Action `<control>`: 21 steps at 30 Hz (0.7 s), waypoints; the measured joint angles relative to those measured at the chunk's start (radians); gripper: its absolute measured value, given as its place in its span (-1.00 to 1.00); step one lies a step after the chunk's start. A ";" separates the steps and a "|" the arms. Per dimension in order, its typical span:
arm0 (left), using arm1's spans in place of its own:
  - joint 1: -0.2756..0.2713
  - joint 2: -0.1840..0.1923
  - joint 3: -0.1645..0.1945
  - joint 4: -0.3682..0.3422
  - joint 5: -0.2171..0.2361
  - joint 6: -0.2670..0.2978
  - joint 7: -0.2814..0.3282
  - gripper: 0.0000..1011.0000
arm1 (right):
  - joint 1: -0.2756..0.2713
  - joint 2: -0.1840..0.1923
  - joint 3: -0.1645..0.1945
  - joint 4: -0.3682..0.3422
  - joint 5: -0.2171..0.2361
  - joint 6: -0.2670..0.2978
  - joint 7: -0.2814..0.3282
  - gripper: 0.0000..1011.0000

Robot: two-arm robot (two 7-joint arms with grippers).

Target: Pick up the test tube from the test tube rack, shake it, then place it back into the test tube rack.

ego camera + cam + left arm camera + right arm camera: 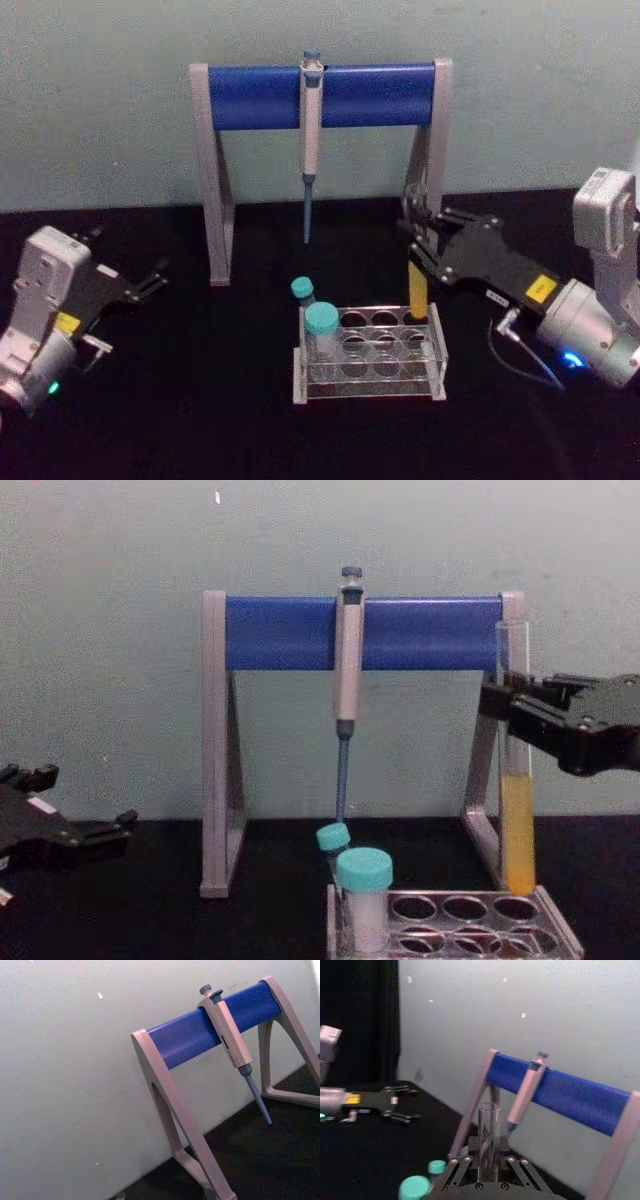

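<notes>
1. You've got the right gripper [415, 238] at centre right of the head view, reaching in from the right edge. Its jaws are clamped on the test tube [417, 292], on the clear glass above the liquid.
2. The tube is upright with its open end up and yellow liquid in its lower part. In the chest view it stands at the right of the frame, in front of the stand's right leg.
3. The tube's round bottom is at the back right hole of the test tube rack [437, 365]. You can't tell from these views whether the tip is inside the hole or just over it.
4. The rack sits lower centre in the head view, on the black table [200, 400].
5. A short teal-capped white tube [322, 335] stands at the rack's left end. A thin teal-capped tube [303, 292] is just behind it, tilted.
6. The pipette stand [380, 95] is behind the rack, upper centre. A pipette [311, 130] hangs from the middle of its blue bar, tip down.
7. The left gripper [155, 278] is at the left edge of the head view, well apart from the rack. Its jaws are apart with nothing between them.
</notes>
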 joint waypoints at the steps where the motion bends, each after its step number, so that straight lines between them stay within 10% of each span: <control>1: 0.000 0.000 0.000 0.000 0.000 0.000 0.000 0.98 | -0.003 0.004 -0.001 -0.006 0.006 0.006 0.008 -0.55; 12: 0.000 0.000 0.000 0.000 0.000 0.000 0.000 0.98 | 0.036 -0.017 -0.054 0.027 0.121 0.016 0.111 -0.55; 21: 0.000 0.000 0.000 0.000 0.000 0.000 0.000 0.98 | 0.087 -0.076 -0.074 0.113 0.104 -0.089 0.086 -0.55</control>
